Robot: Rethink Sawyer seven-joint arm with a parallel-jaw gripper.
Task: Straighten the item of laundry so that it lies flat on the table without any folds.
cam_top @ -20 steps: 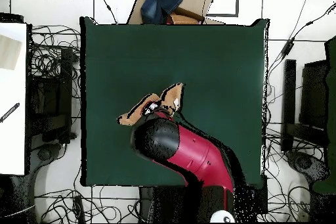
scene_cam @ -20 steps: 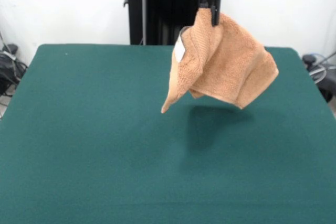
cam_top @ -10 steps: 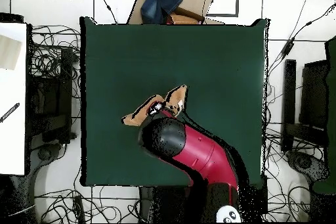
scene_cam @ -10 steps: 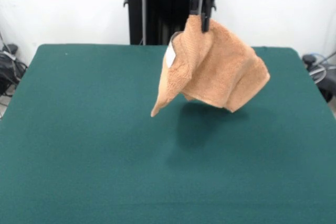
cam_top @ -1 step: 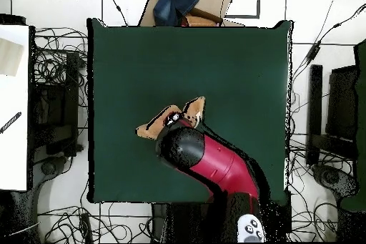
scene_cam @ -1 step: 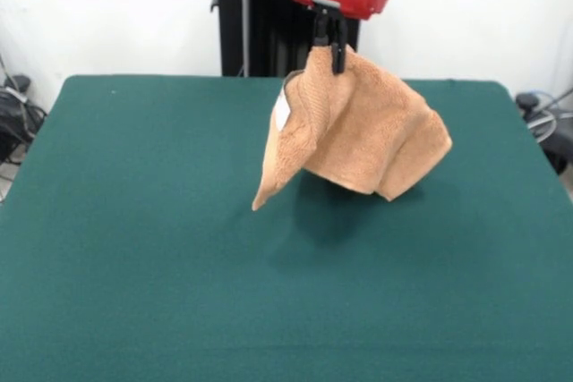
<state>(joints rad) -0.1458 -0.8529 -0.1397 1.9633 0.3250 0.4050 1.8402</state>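
Note:
The item of laundry [scene_cam @ -1 step: 358,131], an orange-tan terry towel with a small white label at its left fold, hangs crumpled in the air above the table [scene_cam @ -1 step: 134,221]. My gripper [scene_cam @ -1 step: 329,53] is shut on the towel's top corner, and the cloth droops below it in folds, clear of the green surface. A shadow lies on the felt under it. In the overhead view only two tan patches of the towel [cam_top @ -1 step: 193,106] stick out from under the red arm, which hides the gripper there.
The table [cam_top @ -1 step: 229,62] is much larger than the towel. A cardboard box with blue cloth [cam_top @ -1 step: 182,5] sits past its far edge in the overhead view. Cables and equipment surround the table on the floor.
The gripper has moved left and lower in the front view, carrying the towel with it. The towel hangs closer to the table than before, still held.

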